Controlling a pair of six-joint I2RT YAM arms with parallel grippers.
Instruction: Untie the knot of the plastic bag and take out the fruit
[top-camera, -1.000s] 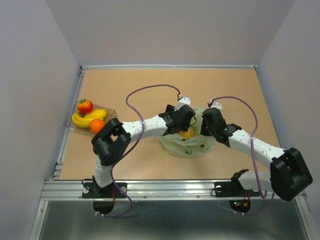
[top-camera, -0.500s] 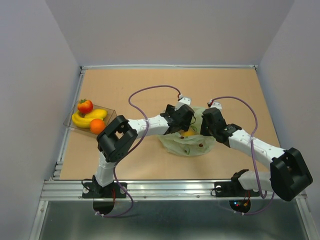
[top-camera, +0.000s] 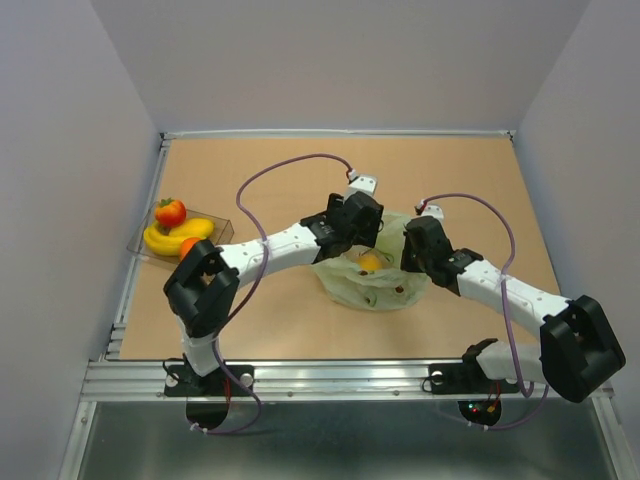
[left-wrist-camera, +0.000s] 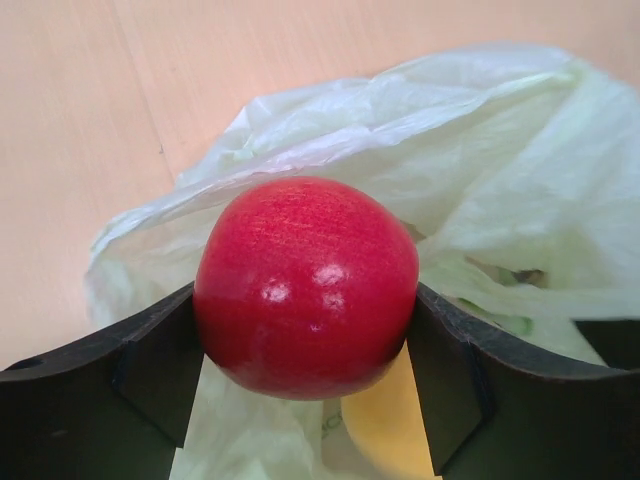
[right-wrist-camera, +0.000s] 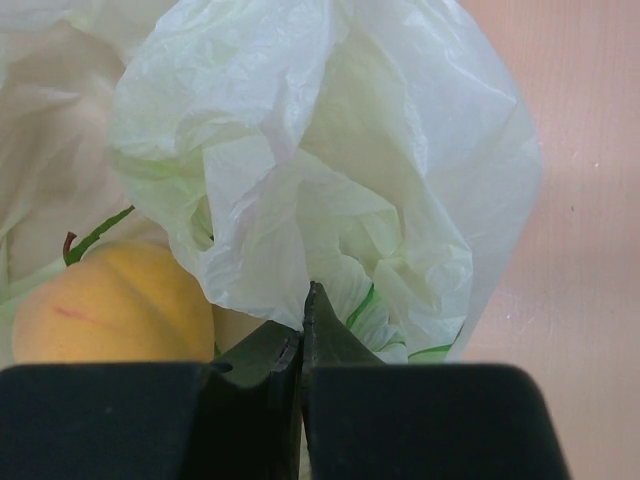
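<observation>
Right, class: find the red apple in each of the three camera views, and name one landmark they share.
Top external: not visible; probably hidden beneath the left end effector.
Left wrist: the red apple is at centre, gripped between the end effector's fingers, with the plastic bag behind it.
Right wrist: not in it; only a yellow-orange fruit shows, lower left.
Shared landmark: that pale green plastic bag, in all three.

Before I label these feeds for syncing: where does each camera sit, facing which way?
Top: above, behind the bases, looking down on the table; left arm, right arm show.
Left wrist: on the left gripper, facing the apple its fingers clamp.
Right wrist: on the right gripper, facing the bag its shut fingers pinch.
Shared: both wrist views show bag and yellow fruit.
</observation>
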